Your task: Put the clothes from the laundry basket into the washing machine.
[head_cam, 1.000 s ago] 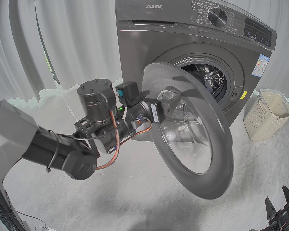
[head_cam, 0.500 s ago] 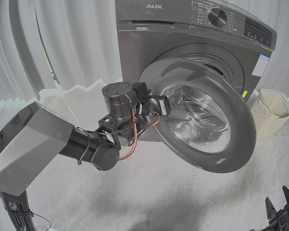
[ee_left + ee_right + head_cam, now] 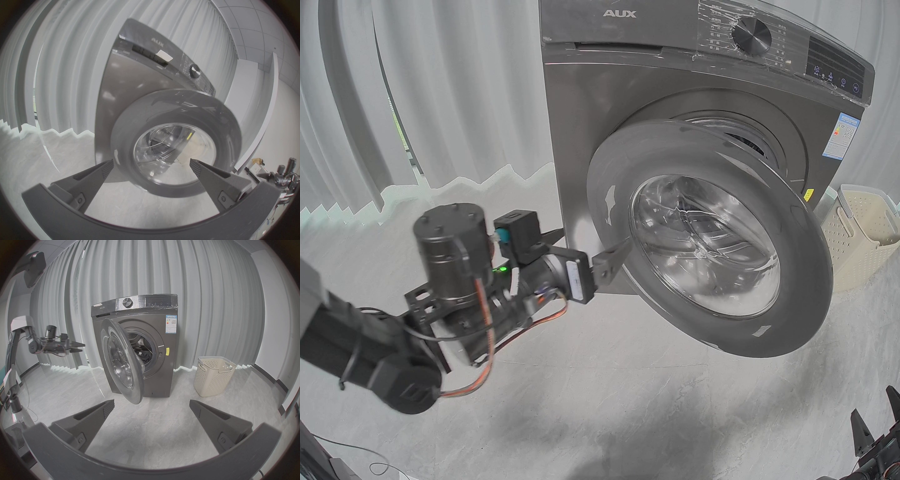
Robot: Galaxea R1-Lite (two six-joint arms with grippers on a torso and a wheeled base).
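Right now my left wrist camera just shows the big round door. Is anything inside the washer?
Observer: Yes. The right wrist view shows dark cloth lying in the drum.
Operator: Where's the basket?
Observer: The basket stands on the floor beside the washer, on your right.
Operator: Is my tool touching the door?
Observer: No. From the side there's a clear gap between the left tool and the door.
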